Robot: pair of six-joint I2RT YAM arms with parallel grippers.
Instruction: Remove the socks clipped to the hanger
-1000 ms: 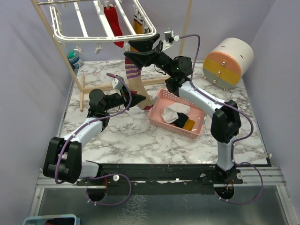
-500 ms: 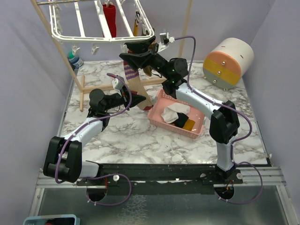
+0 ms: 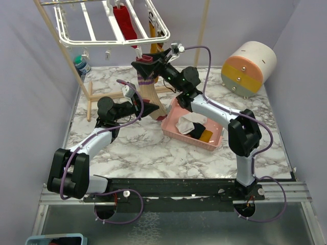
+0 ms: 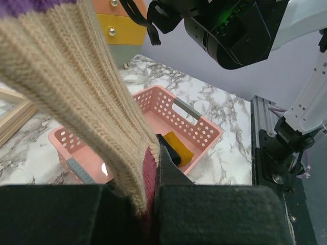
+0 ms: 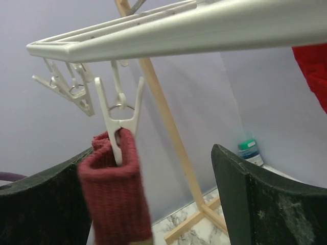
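Reaching up beneath the hanger [image 5: 153, 38], holding the right gripper [image 3: 149, 58] wide open astride the striped sock's [image 3: 148, 92] cuff; pinching its toe in the low left gripper [image 3: 153, 108].

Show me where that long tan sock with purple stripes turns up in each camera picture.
Top external: the tan sock hangs at centre, its toe in the left gripper.
Left wrist: it fills the upper left, running down to bottom centre.
Right wrist: only its dark red cuff, lower left, held by a white clip.
Shared landmark: the wooden frame, in all three.
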